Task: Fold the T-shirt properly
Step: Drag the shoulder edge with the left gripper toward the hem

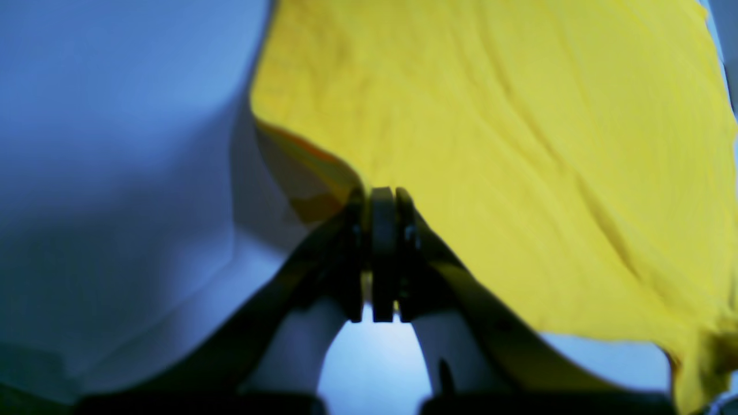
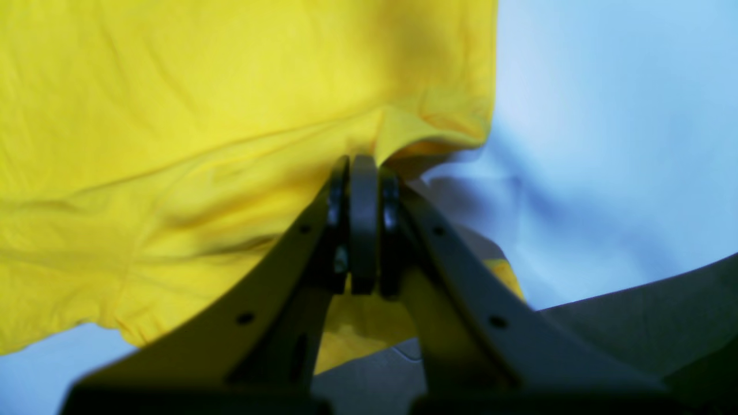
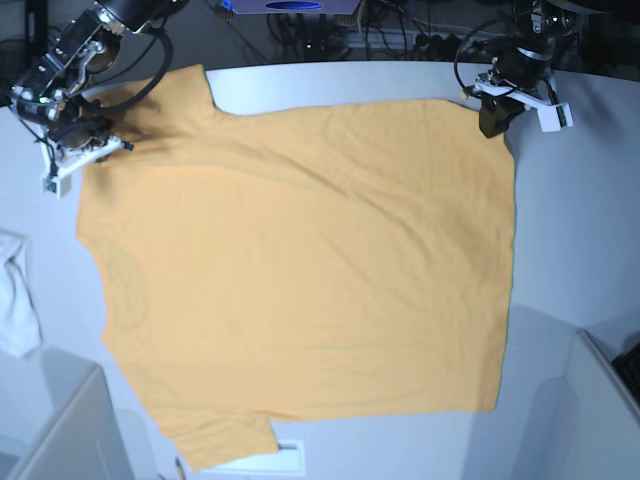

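Yellow-orange cotton covers most of the tabletop (image 3: 575, 230): the T-shirt (image 3: 300, 270) lies spread flat, its near sleeve reaching the near edge, where the hem partly covers a small white label-like patch (image 3: 285, 458) too small to make out. No script markings can be made out on the upward side. Grey box-like shapes sit at both near corners, cut off by the frame.

At the tabletop's left edge a small white cloth (image 3: 17, 300) lies crumpled, partly cut off by the frame and just apart from the shirt.

Far side, base view. The right gripper (image 3: 92, 140) sits on the far-left corner of the shirt by the far sleeve; the arm's body hides the exact pinch point. In the right wrist view the fingers (image 2: 364, 190) stand pressed together with a fold of yellow fabric (image 2: 230, 115) caught between them, slightly lifted off the pale surface.

The left gripper (image 3: 493, 122) is at the shirt's far-right corner. In the left wrist view its fingers (image 1: 383, 213) are likewise closed flat, nipping the edge of the cloth (image 1: 519, 144), which drapes away to the right. Both wrist views are blurred near the lens.

Dark cables (image 3: 400, 30) lie tangled beyond the far edge.
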Controlling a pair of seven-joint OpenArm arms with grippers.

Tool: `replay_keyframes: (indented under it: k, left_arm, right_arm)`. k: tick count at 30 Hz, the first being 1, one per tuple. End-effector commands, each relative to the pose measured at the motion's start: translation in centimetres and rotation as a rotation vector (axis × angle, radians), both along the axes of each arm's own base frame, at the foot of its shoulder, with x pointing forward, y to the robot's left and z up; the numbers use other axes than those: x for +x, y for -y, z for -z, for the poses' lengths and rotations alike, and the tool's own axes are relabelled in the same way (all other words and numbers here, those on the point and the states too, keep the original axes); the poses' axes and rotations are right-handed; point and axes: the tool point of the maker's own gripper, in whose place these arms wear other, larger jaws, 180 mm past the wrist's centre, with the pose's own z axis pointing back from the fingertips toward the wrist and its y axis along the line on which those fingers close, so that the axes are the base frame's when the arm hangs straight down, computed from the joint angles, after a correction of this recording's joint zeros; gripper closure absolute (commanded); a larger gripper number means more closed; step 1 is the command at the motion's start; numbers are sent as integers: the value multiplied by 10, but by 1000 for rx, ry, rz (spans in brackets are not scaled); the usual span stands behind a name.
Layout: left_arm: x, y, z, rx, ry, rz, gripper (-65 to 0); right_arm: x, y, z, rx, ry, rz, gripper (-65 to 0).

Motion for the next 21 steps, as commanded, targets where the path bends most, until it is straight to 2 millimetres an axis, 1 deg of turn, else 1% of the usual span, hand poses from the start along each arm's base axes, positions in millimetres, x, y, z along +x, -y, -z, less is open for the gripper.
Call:
replay_keyframes:
  k: [1,3,6,10,16,19,21]
  left_arm:
    - [-2,-7,-9,22,26,-4,0]
    - [-8,-13,-10,26,26,-29,0]
    - [-12,-22,-14,44,36,-37,0]
    - [-8,-15,-24,37,76,17,0]
    - [-9,-9,-30,33,89,29,0]
    - [-11,-8,-30,29,86,33,0]
    - [-9,-2,-34,9,108,58,0]
  right_arm:
    - [4,6,-8,-25,24,-2,0]
    - [0,7,-8,-28,19,0,0]
    - [-8,6,-3,-28,-4,-3,0]
    - [-14,5,0,-26,-19,-6,0]
    - [-15,6,-3,-36,-19,-8,0]
    - [-17,5,-3,-31,-36,-10,0]
    - [-17,4,-3,-29,-39,-11,0]
